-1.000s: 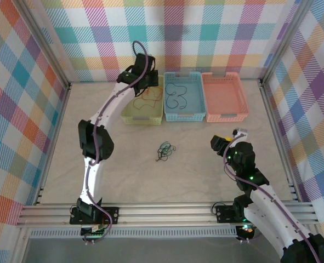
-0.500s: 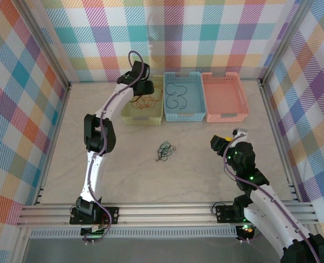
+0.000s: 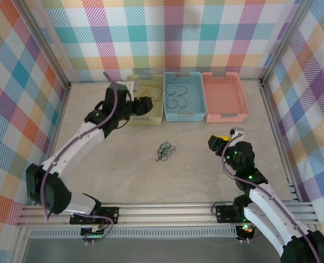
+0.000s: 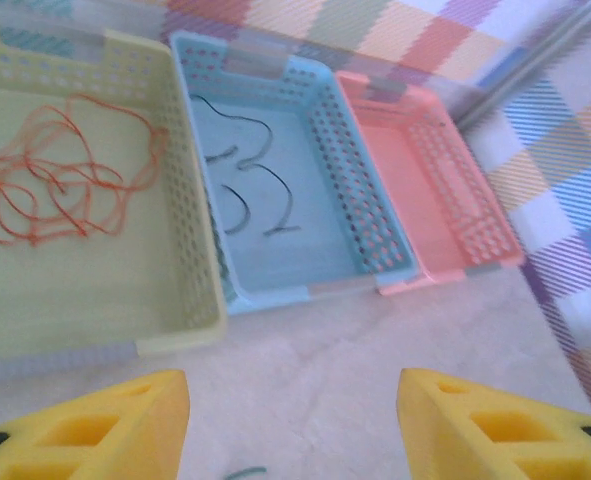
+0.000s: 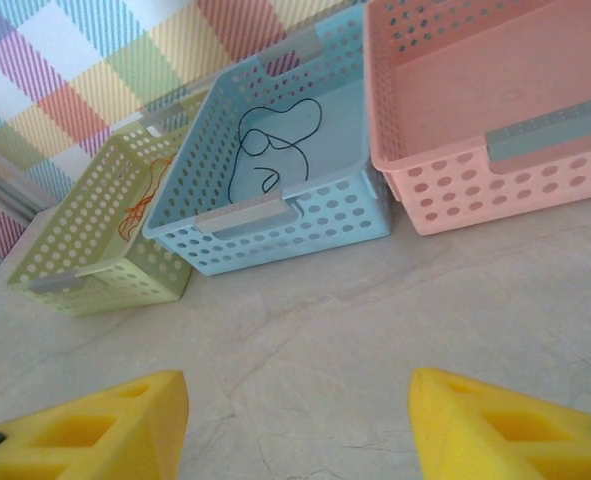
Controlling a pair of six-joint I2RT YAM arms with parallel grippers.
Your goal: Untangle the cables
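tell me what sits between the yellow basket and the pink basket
The blue basket, with black cables in it, stands between them in the top view and both wrist views.

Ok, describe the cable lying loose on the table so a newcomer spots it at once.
Find the blue basket, middle of three at the far wall, then come nearer onto the tabletop. A small dark green tangle lies there. Unlike the orange cable and black cable, it sits in no basket.

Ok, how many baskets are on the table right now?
3, in a row along the far wall: a yellow-green basket on the left, a blue basket in the middle, a pink basket on the right. None seems hidden.
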